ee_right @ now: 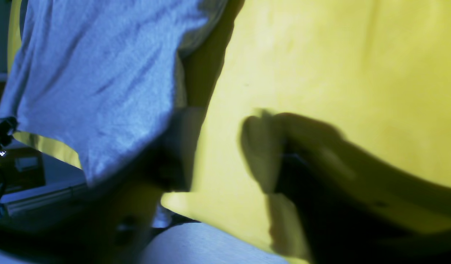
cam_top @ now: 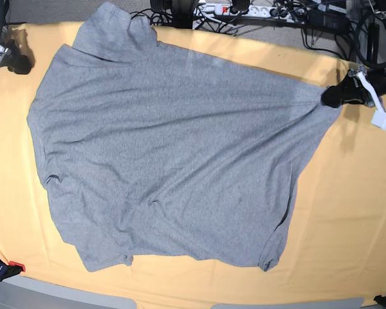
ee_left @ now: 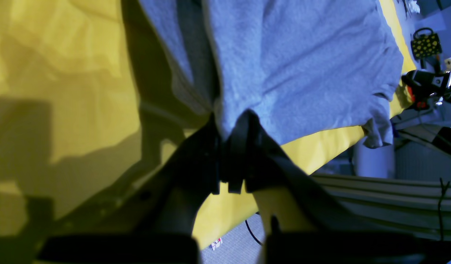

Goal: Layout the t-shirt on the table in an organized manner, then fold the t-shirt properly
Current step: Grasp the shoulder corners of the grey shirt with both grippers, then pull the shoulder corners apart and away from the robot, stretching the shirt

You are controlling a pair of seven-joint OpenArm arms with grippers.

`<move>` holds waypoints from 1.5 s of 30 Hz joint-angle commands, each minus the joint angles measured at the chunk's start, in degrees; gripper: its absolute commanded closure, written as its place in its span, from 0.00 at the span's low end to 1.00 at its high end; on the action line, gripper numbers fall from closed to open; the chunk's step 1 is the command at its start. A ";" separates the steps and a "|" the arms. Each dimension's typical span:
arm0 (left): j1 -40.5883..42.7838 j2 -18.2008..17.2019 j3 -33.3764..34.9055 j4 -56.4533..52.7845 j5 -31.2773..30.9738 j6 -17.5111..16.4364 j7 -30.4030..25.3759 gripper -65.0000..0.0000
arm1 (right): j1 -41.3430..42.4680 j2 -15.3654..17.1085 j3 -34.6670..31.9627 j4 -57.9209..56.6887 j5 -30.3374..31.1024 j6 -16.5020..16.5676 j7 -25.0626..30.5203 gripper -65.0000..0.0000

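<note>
Base view: one grey t-shirt lies spread over most of the desk, its yellow-orange cover showing all round it. The shirt's long axis runs from the upper left of the frame down toward the lower middle, with one corner drawn out to a point at the right edge. Two corners of the shirt sit along the bottom of the frame and no lettering shows on the upper face. There are two arms. The left gripper, at the right of the frame, has its jaws closed on that stretched corner of cloth. The right gripper, at the upper left of the frame, hovers just off the shirt's edge, well above bare cover.

The left wrist view gives what the base view cannot: the dark jaws pinched narrow on a gathered fold of grey fabric, with the desk's edge and floor beyond. The right wrist view shows its two jaws standing apart, one blurred finger over the yellow cover, and no cloth gripped between them.
</note>
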 commanded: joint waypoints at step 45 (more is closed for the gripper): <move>-0.50 -0.42 -0.68 0.68 -1.28 -0.08 -0.62 1.00 | -7.96 -6.75 -20.74 1.20 1.41 0.10 0.38 0.38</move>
